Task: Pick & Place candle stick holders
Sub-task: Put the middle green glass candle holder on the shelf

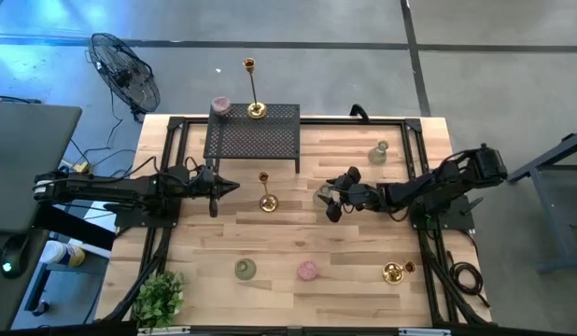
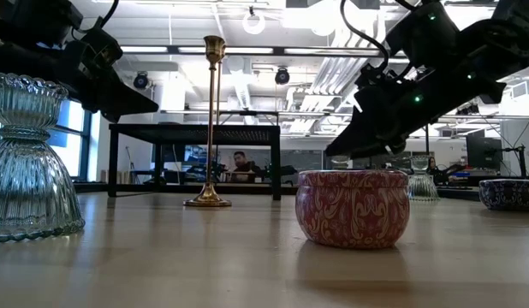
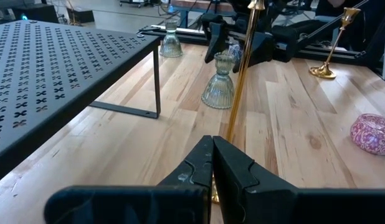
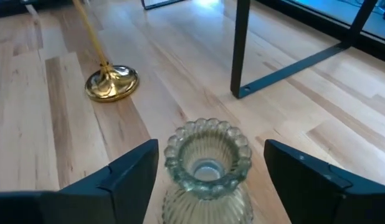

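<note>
Two arms are seen over a wooden tabletop (image 1: 363,252), with a black mesh rack (image 1: 252,131) standing at its far edge. A tall gold candlestick (image 1: 256,90) and a pink round holder (image 1: 220,105) are carried on the rack; a second tall gold candlestick (image 1: 267,192) stands mid-table, just ahead of the left gripper (image 1: 234,187), whose jaws are clenched on nothing. The right gripper (image 1: 329,198) is placed at a pale-green glass holder (image 4: 208,163), its jaws spread wide on either side and apparently clear of the glass. More holders are scattered: a green glass one (image 1: 378,152) at the far right, another (image 1: 245,270) near the front, a pink one (image 1: 308,271), and a slender gold one (image 1: 393,273).

The glass holder could be toppled if one finger meets it first or the jaws shift sideways.

The gap around the glass is shown only by the right wrist view; overhead, the holder is largely hidden.
</note>
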### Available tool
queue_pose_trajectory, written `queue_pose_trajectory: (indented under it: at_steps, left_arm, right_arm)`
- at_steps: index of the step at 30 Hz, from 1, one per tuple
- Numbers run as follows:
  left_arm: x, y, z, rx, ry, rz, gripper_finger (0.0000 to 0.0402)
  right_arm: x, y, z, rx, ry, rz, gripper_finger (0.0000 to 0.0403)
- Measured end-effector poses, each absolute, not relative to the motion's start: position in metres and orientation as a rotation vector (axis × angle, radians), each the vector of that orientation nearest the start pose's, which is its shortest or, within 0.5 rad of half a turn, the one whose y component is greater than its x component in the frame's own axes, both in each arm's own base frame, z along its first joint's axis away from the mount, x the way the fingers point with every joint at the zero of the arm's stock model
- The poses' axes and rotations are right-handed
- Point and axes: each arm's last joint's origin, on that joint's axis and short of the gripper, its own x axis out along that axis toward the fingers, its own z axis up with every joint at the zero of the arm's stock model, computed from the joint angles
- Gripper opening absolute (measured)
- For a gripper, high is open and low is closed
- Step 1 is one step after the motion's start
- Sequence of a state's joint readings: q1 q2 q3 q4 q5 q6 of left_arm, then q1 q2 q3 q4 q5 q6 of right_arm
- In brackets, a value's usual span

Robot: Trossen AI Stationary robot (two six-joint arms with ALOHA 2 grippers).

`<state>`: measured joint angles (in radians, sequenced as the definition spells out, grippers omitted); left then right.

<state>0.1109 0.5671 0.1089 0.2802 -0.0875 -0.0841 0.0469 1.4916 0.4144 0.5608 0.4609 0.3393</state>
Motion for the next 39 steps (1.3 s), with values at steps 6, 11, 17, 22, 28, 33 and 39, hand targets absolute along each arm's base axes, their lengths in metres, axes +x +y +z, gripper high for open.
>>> queue_pose_trajectory:
  at_steps: [6,11,17,22,28,33,39]
  left_arm:
    - [0.138,0.018,0.174,-0.086,0.169,0.205,0.0004]
    - [0.138,0.018,0.174,-0.081,0.169,0.207,0.0004]
    - [0.138,0.018,0.174,-0.078,0.17,0.207,0.0004]
    - [0.138,0.018,0.174,-0.078,0.17,0.207,0.0004]
    - [0.138,0.018,0.174,-0.078,0.169,0.207,0.0004]
    - [0.138,0.018,0.174,-0.078,0.169,0.209,0.0004]
    - [0.138,0.018,0.174,-0.078,0.168,0.209,0.0004]
  right_arm:
    - [0.256,-0.007,0.126,0.181,0.416,-0.449,0.0265]
    - [0.26,-0.007,0.12,0.147,0.407,-0.438,0.0237]
    - [0.26,-0.006,0.121,0.142,0.402,-0.431,0.0167]
    - [0.262,-0.005,0.124,0.141,0.37,-0.369,0.0147]
    - [0.266,-0.002,0.149,0.17,0.294,-0.272,0.0147]
    - [0.272,-0.003,0.206,0.16,0.231,-0.289,0.0147]
    - [0.286,-0.032,0.295,0.062,0.229,-0.448,0.0147]
